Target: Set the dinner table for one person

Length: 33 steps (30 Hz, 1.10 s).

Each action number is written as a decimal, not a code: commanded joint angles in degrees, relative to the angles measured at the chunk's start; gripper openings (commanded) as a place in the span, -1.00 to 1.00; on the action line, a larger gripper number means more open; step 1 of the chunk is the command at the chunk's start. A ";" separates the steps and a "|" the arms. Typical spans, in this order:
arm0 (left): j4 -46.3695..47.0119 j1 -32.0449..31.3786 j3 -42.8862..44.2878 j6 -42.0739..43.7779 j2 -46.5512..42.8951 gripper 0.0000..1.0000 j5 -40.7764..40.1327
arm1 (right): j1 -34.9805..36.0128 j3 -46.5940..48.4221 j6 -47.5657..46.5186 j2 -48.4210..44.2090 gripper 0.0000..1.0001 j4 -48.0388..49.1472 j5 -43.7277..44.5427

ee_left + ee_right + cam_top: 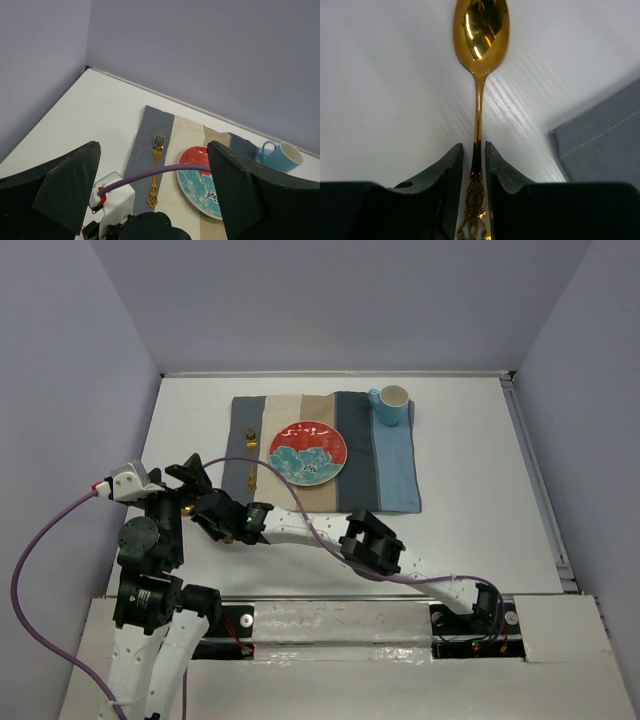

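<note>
**Spoon between the right fingers, left fingers wide above the setting**

Top external view: the tabletop [480,510] is a large flat rectangle, plain matte white, filling the middle of the view from the arm bases to the far wall. A striped mat [358,455] lies at its far centre. On the mat sit a red and teal plate [308,452] and, at the far right corner, a blue mug [390,405]. A gold fork [250,483] lies on the mat's left grey stripe. The right arm reaches across to the left, and its right fingers [222,528] are low over bare tabletop, near the mat's near left corner. The left fingers [190,476] are just beside them and higher.

Left wrist view: the 2 left fingers [70,185] stand wide apart and hold nothing. Between and beyond them, below, lie the fork [156,165], the mat [150,135], the plate [197,185] and the mug [282,156]. A purple cable [150,175] crosses in front. The white tabletop [100,110] runs to the grey walls.

Right wrist view: a gold spoon [480,35] lies on the tabletop [385,90], which shows a faint grain here. Its bowl points away. The right fingers [447,175] stand narrow, 1 on each side of its handle. Whether they press on it I cannot tell. A grey mat corner [605,140] lies at the right, apart from the spoon.
</note>
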 commanded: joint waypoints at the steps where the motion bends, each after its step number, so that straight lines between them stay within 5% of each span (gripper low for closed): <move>1: 2.88 -0.14 0.90 -0.06 -0.55 0.98 0.76 | 0.67 -10.05 -0.50 -6.50 -0.64 -1.23 7.37; 6: 2.61 -0.58 0.81 0.11 -0.55 0.98 0.94 | 0.67 -26.19 -1.03 -15.04 -0.82 7.11 8.70; 14: 2.70 -1.02 0.81 -0.06 -0.11 0.98 1.47 | 0.67 -37.57 -0.77 -22.17 -0.94 11.60 6.76; 16: 2.70 -1.11 0.81 -0.15 -0.11 0.98 1.55 | 0.67 -39.15 -0.33 -23.23 -0.83 12.57 6.85; 18: 2.70 -1.19 0.72 -0.15 -0.20 0.98 1.82 | 0.67 -39.25 -0.68 -22.62 -0.44 12.66 6.68; 20: 2.79 -1.19 0.72 -0.24 -0.11 0.98 1.82 | 0.67 -36.97 -0.95 -21.39 -0.27 12.05 6.41; 26: 2.70 -1.46 0.72 -0.24 -0.20 0.98 1.73 | 0.67 -30.21 -1.91 -16.38 -0.21 10.64 5.97; 31: 2.61 -1.46 0.63 -0.15 -0.38 0.98 2.08 | 0.67 -26.86 -3.32 -12.60 -0.45 10.29 6.32; 33: 2.70 -1.55 0.63 -0.24 -0.29 0.98 2.17 | 0.67 -26.33 -3.32 -11.89 -0.88 10.29 6.67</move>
